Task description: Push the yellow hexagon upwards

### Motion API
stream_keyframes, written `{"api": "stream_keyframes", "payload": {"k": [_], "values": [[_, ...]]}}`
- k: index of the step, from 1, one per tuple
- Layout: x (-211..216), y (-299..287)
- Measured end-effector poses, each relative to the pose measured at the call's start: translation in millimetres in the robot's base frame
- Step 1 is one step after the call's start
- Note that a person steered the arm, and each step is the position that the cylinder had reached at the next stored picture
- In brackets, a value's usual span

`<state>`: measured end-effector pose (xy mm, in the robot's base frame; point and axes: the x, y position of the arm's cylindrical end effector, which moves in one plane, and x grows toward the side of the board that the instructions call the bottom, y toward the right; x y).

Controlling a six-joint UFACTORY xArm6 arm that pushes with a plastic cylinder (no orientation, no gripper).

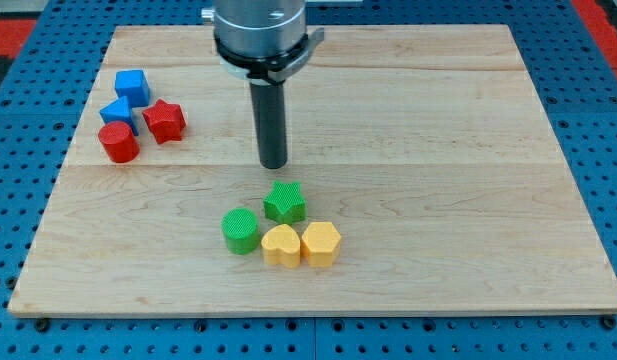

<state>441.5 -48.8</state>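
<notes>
The yellow hexagon (321, 243) lies on the wooden board (468, 180) near the view's bottom centre. A yellow heart (281, 245) touches its left side. A green star (285, 202) sits just above the heart, and a green cylinder (240, 231) lies left of the heart. My tip (274, 165) rests on the board above the green star, a short gap away. The tip is up and to the left of the yellow hexagon and touches no block.
At the view's upper left is a cluster: a blue cube (132, 87), another blue block (118, 113), a red star (164, 121) and a red cylinder (118, 143). A blue pegboard (588, 90) surrounds the board.
</notes>
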Motion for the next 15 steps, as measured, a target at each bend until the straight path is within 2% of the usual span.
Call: {"api": "stream_keyframes", "payload": {"k": [1, 2, 3, 4, 5, 8, 10, 11, 12, 13, 15], "values": [[0, 1], [0, 74], [-5, 121], [18, 144], [58, 105], [45, 25], [24, 145], [48, 214], [127, 193], [155, 137], [157, 109]]}}
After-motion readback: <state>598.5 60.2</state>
